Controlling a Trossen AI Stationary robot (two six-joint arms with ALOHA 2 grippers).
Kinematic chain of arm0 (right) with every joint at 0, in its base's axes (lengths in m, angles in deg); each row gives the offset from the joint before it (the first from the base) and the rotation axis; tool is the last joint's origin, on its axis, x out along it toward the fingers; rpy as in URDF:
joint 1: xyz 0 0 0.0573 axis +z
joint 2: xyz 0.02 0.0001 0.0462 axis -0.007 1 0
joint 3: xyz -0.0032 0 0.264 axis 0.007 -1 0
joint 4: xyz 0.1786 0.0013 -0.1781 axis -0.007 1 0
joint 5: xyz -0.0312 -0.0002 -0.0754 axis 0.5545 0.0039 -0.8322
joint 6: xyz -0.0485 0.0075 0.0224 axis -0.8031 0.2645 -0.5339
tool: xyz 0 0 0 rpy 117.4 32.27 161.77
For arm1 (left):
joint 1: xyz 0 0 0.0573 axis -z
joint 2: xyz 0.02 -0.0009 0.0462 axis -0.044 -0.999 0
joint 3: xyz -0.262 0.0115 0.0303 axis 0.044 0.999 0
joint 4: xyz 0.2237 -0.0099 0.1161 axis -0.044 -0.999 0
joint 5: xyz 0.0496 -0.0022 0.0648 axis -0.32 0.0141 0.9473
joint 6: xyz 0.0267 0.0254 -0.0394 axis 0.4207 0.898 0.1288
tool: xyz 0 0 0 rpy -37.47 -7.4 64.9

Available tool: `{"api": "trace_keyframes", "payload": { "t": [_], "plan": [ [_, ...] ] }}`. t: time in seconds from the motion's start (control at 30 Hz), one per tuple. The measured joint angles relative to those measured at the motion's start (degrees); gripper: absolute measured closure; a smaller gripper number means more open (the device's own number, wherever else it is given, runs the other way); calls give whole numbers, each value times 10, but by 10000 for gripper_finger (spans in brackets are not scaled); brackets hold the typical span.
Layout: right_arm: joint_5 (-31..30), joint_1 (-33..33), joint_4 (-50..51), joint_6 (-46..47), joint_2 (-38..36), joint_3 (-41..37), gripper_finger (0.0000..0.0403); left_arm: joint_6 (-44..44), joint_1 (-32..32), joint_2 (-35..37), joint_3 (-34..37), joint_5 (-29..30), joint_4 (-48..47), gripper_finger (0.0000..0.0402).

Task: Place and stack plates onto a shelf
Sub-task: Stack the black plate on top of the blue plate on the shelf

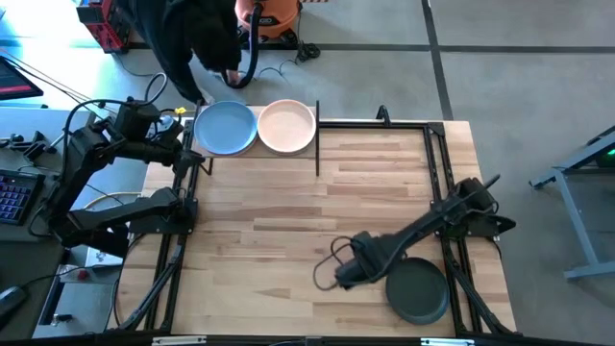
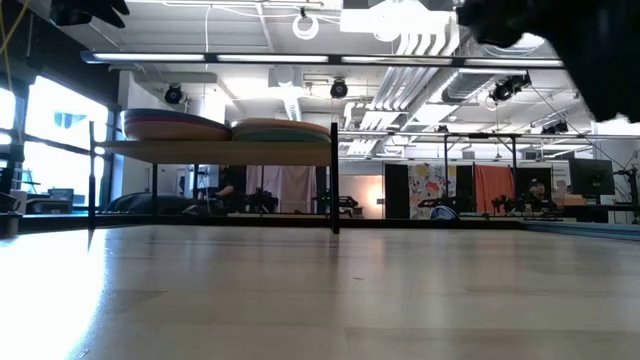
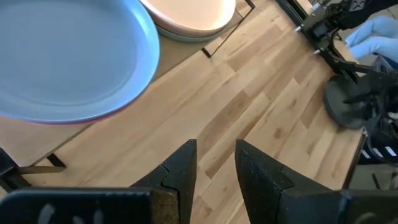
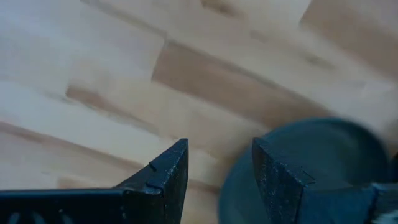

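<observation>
A dark charcoal plate (image 1: 418, 290) lies flat on the table near its near right corner, also seen in the right wrist view (image 4: 317, 165). My right gripper (image 1: 338, 276) (image 4: 214, 168) is open, just left of that plate, one finger over its rim. The shelf (image 1: 317, 144) stands at the far left of the table. It carries two stacks of plates, one topped by a slate blue plate (image 1: 226, 127) (image 3: 68, 56), the other by a peach plate (image 1: 286, 126) (image 3: 193, 15). My left gripper (image 1: 185, 142) (image 3: 214, 168) is open beside the shelf's left end, clear of the blue plate's edge.
A person in dark clothes (image 1: 197, 43) leans in beyond the far edge, behind the shelf; a blue-gloved hand (image 3: 379, 31) shows in the left wrist view. In the low view the shelf board (image 2: 215, 146) stands raised on black posts. Bare plank tabletop (image 1: 375, 192) lies between shelf and charcoal plate.
</observation>
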Motion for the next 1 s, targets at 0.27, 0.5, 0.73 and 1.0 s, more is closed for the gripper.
{"api": "trace_keyframes", "payload": {
  "t": [0.27, 0.5, 0.73, 1.0],
  "plan": [
    [11, 55, -56, 112, 0, -41, 249, 12, 1, 0, 0, 4, -1, 305],
    [17, 88, -60, 189, 2, -47, 249, 15, 1, 0, 0, 5, -1, 305],
    [20, 105, -82, 224, 27, -46, 249, 15, 1, 0, 0, 6, -16, 305],
    [59, 105, -92, 224, 66, -46, 249, 15, 1, 0, 0, 7, -16, 305]
  ]
}}
